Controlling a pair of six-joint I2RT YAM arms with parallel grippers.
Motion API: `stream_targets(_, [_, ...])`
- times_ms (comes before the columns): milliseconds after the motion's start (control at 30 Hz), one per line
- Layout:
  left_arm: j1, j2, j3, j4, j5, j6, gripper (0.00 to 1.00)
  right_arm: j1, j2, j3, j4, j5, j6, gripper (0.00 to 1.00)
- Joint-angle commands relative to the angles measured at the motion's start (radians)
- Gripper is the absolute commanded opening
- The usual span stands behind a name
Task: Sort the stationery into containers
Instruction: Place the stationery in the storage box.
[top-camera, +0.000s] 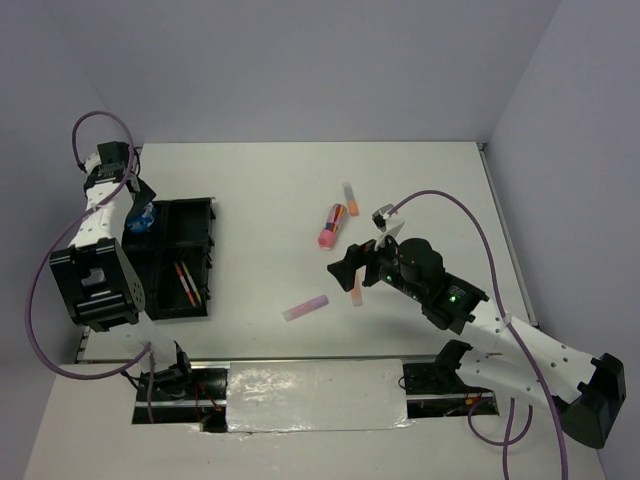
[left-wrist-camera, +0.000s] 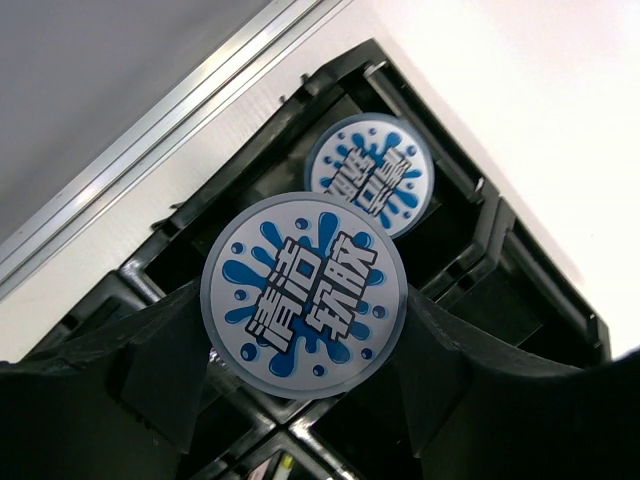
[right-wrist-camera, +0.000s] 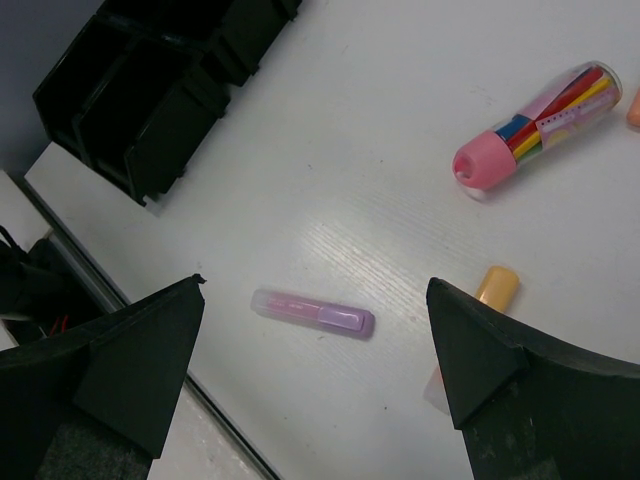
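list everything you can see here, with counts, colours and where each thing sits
black plastic organiser tray: 1, black, left side of the white table
round blue-white patterned roll: 2, blue and white; one in a tray compartment, one gripped above the tray
thin orange pen: at least 1, orange, in a long tray compartment
pink-capped clear tube of coloured pens: 1, pink cap, mid-table
short lilac stick: 1, lilac, towards the near edge
short orange stick: 2, orange; one by the right gripper, one beyond the tube
left gripper: 1, black, shut on a roll
right gripper: 1, black, open above the table near an orange stick
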Motion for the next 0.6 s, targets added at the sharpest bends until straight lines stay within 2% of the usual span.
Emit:
stream_targets(0, [-0.009,-0.026,-0.019,0.092,-0.029,-0.026,0.05,-0.009,-0.004,-0.007,0.052,-0.021,-0.014,1.0])
stream_targets(67, [-0.008,-0.034,-0.036,0.129,-0.015,-0.013,0.0,-0.011,-0.009,-0.008,0.05,-0.024,-0.016,1.0])
stream_targets(300, [-0.009,-0.014,-0.024,0.086,-0.047,-0.019,0.0,-0.012,-0.018,-0.01,0.049,-0.018,-0.019,1.0])
stream_targets(567, [-0.017,-0.026,-0.073,0.141,-0.053,-0.02,0.0,-0.015,-0.017,-0.011,0.05,-0.03,-0.019,1.0])
